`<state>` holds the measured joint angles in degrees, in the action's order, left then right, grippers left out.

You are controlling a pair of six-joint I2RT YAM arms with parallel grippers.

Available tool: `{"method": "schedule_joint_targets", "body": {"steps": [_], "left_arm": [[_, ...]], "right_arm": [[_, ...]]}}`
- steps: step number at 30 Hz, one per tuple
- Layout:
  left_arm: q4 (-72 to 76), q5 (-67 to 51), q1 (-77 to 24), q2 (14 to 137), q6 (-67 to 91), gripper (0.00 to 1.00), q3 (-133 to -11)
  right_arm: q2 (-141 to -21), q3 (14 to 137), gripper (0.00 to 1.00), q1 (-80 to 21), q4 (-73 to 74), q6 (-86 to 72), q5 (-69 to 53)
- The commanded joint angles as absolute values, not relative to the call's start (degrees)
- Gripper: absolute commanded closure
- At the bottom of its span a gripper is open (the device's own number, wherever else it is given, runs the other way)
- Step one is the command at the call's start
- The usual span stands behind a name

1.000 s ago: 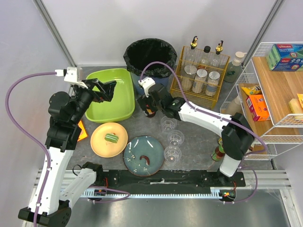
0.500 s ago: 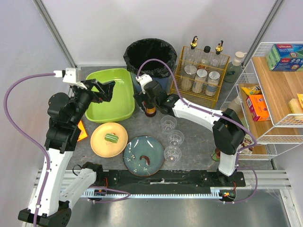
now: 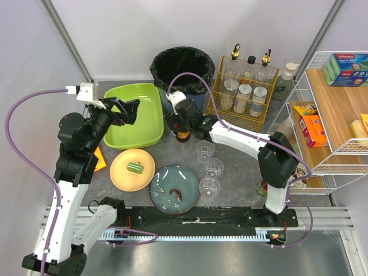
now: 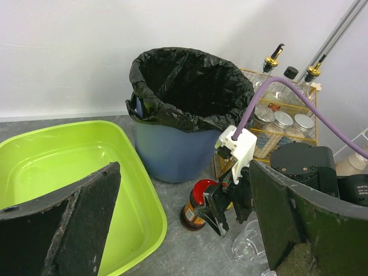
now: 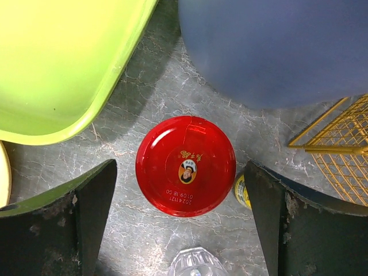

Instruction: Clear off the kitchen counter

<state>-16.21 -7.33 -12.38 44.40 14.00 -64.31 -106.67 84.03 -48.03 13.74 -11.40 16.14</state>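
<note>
**Table point(image 3: 241, 172) to clear: red-lidded jar at the right hand**

On the grey table, a red-lidded jar point(image 5: 186, 165) stands upright at the back, in the gap between the green tub point(image 4: 69, 161) and the blue bin point(image 4: 172, 152) lined with a black bag. The gold wire basket point(image 5: 339, 155) is just off to its right. The right hand point(image 3: 180, 125) is at the jar and points down at a slant. Its wrist view shows the round lid centred between the two fingers, which stand wide apart and touch nothing. The jar's long axis is vertical, at an angle to the hand's approach, so the coming move looks like a slanting reach with the fingers passing either side of the lid.

A clear cup point(image 5: 194, 263) sits close on the near side of the jar. The tub's rim and the bin wall crowd the other sides, so there is probably little room for sideways drift.

The left hand point(image 3: 127, 109) is poised over the tub with its fingers spread and nothing in them. It is farther from the jar than the right hand, so the pick falls to the right arm.
</note>
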Motion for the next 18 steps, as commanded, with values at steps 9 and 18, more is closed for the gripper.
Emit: {"method": "schedule_joint_targets", "body": {"steps": [9, 18], "left_arm": [[-15.2, -6.8, -12.5, 43.8, 12.1, 0.02, -64.9], [-15.3, -6.5, -12.4, 43.7, 12.0, 0.02, -64.5]], "right_arm": [[-109.4, 85.7, 0.02, -47.7, 13.4, -14.2, 17.1], [-110.0, 86.3, 0.21, -47.7, 12.7, -14.4, 19.0]]}}
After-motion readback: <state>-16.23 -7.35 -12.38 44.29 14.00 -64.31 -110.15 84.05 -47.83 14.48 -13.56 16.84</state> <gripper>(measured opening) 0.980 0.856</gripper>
